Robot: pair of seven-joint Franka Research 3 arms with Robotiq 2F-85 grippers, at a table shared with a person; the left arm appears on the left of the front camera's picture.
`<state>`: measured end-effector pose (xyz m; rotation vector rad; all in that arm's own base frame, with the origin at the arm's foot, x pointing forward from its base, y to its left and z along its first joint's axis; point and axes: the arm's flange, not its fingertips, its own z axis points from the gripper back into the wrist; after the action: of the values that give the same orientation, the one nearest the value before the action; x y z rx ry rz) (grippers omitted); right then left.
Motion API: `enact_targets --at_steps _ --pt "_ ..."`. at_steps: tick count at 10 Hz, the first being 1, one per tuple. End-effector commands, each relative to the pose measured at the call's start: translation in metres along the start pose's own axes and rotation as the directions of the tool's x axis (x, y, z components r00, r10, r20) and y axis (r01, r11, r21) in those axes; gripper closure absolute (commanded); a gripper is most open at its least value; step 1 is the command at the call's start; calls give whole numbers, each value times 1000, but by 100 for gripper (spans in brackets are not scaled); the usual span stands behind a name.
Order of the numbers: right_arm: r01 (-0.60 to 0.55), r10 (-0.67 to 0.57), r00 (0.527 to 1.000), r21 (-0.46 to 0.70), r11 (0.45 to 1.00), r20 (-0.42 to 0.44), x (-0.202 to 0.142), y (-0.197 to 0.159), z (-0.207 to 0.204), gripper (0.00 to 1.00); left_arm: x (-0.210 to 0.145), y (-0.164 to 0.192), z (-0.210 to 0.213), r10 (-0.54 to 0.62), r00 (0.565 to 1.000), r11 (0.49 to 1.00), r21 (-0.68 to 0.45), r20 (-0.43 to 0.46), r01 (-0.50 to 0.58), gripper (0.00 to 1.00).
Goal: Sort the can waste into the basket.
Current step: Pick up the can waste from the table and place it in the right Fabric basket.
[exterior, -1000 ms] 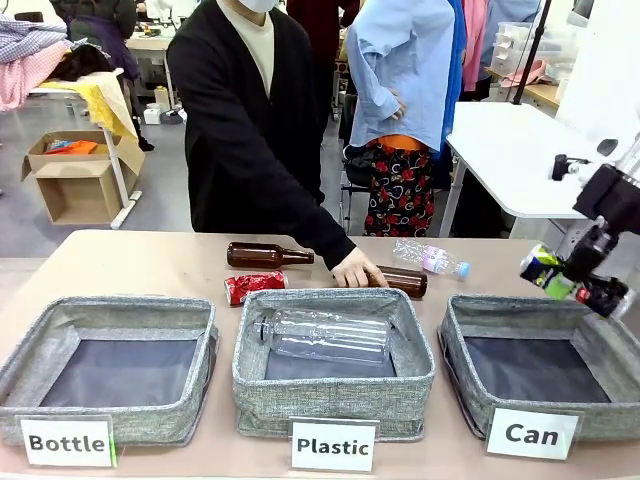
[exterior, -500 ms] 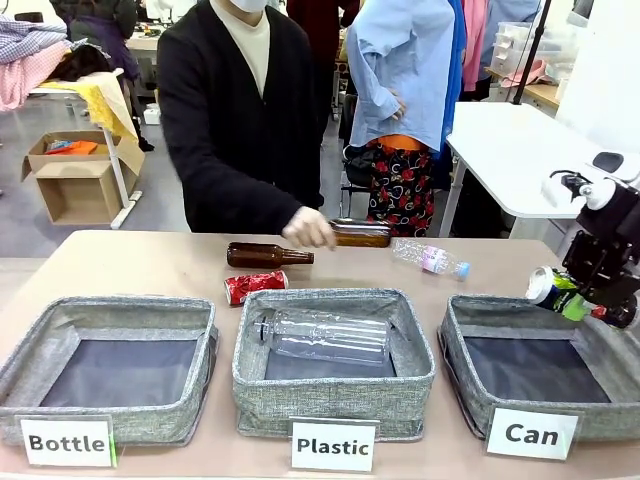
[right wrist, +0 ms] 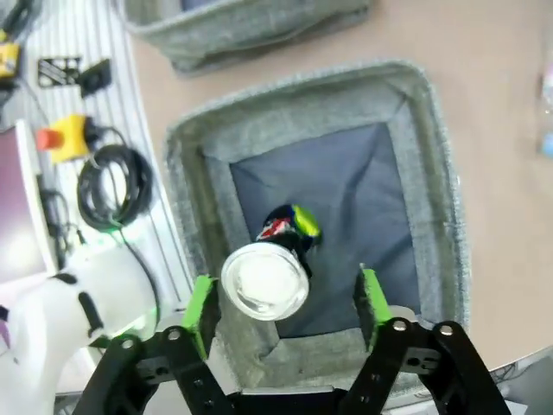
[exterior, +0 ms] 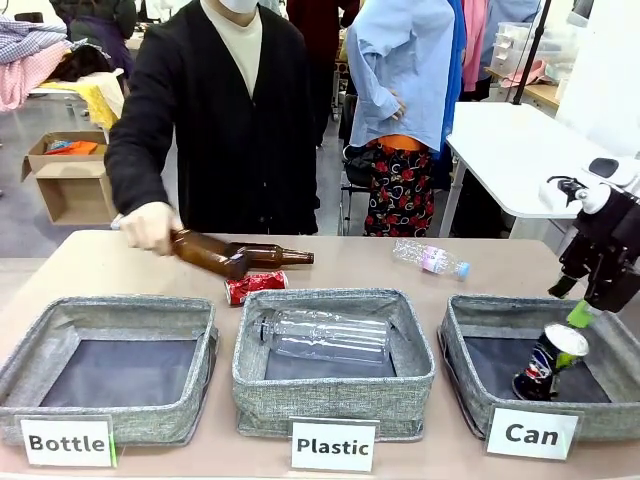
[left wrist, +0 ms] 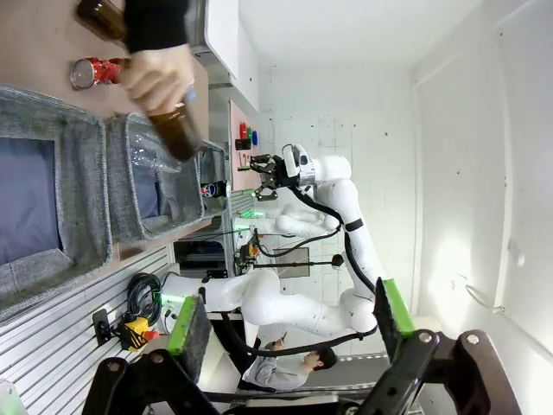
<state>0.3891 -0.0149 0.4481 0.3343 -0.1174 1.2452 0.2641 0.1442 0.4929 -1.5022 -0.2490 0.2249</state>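
Now right gripper (exterior: 570, 300) jaws apart, empty, over grey woven "Can" basket (exterior: 495, 318) at right; dark blue-black silver-topped can (exterior: 548, 362) tilted inside. Best rise straight, then cross left for crushed red can (exterior: 255, 286), avoiding person's hand (exterior: 148, 226).

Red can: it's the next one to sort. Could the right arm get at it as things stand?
Probably yes. The red can lies uncovered behind the Plastic bin, and the right gripper is open. The person's hand, carrying a bottle, is close by.
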Motion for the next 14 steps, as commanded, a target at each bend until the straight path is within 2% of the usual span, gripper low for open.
enact_targets --at_steps 1,2,3,5,6,7,8,9,10,11,12,13,14 --pt "40 -42 998 23 999 48 -2 -7 7 0 3 -21 38 53 998 975 -213 -35 -59 0" --pt "70 -75 993 58 996 94 -6 -10 9 0 5 -33 75 121 991 885 -447 -51 -131 0" --pt "111 -123 983 94 989 134 -10 -14 11 0 7 -35 102 175 984 811 -559 -46 -170 0" --pt "233 -281 931 216 948 232 -22 -22 19 0 10 -30 144 213 977 782 -598 -11 -177 0" --pt "285 -365 885 284 916 289 -36 -28 23 0 13 -21 158 221 975 754 -633 -8 -176 0" --pt "302 -441 834 394 868 332 -47 -31 27 0 11 -15 168 232 973 751 -638 16 -169 0" --pt "319 -537 765 514 796 356 -55 -35 29 0 7 -12 169 235 972 753 -636 19 -170 0" --pt "279 -612 680 629 726 404 -57 -40 34 0 14 -11 166 227 974 766 -620 12 -171 0" --pt "200 -692 559 736 647 457 -57 -43 42 0 18 -12 160 214 977 779 -601 -8 -176 0" --pt "120 -747 474 807 579 465 -55 -41 48 0 15 -12 157 208 978 795 -581 -13 -177 0" --pt "44 -789 413 856 516 455 -52 -42 50 0 13 -8 145 193 981 838 -519 -5 -168 0" --pt "51 -834 355 882 469 423 -46 -43 49 0 13 -11 131 158 987 890 -431 -6 -145 0" --pt "105 -860 338 893 438 382 -38 -44 46 0 10 -14 112 107 994 947 -301 -24 -109 0"
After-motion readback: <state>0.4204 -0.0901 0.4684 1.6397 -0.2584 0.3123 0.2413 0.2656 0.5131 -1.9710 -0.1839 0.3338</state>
